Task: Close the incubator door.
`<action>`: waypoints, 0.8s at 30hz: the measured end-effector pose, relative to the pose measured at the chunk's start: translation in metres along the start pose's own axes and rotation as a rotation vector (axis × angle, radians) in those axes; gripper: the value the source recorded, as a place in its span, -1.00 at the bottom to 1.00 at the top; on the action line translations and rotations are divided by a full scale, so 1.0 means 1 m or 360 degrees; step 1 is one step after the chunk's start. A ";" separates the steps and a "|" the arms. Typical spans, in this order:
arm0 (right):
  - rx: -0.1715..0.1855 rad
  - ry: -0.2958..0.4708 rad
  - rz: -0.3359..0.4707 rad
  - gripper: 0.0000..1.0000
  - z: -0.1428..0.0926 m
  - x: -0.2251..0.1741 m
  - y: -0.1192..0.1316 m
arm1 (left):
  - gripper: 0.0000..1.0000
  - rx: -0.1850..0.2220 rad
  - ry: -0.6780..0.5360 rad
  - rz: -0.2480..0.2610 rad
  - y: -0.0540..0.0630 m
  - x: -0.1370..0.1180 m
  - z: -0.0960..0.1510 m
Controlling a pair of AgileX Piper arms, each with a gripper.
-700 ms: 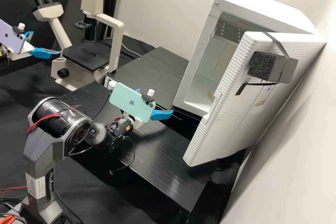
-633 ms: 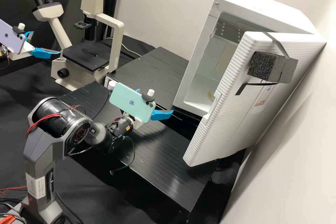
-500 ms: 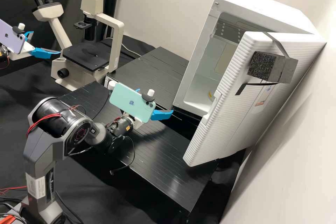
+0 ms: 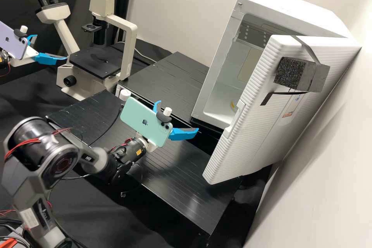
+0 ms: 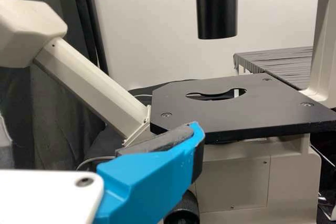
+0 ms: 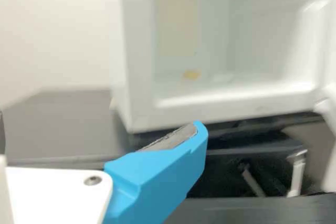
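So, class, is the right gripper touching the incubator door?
Apart: the high view shows a plain dark gap between the right gripper and the incubator door.

Logo point(image 4: 145, 122) on green phone point(image 4: 131, 116), same on purple phone point(image 4: 17, 46). Incubator door point(image 4: 232, 155): sticker point(image 4: 291, 107), small red print. Right arm point(image 4: 27, 190): white label point(image 4: 28, 218), print too small to read.

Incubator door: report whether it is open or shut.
Open. The high view shows the door swung out from the incubator's white body, with the pale inside visible past the door's edge.
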 end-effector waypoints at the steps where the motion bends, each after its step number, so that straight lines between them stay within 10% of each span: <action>1: 0.0001 0.0019 0.0036 1.00 -0.001 -0.006 0.005 | 1.00 0.0000 0.0000 0.0000 0.000 0.000 0.000; 11: -0.0051 0.0179 0.0405 1.00 -0.006 -0.066 0.049 | 1.00 0.0000 0.0000 0.0000 0.000 0.000 0.000; 24: 0.0007 -0.0093 0.0567 1.00 0.034 -0.068 0.077 | 1.00 0.0000 0.0000 0.0000 0.000 0.000 0.000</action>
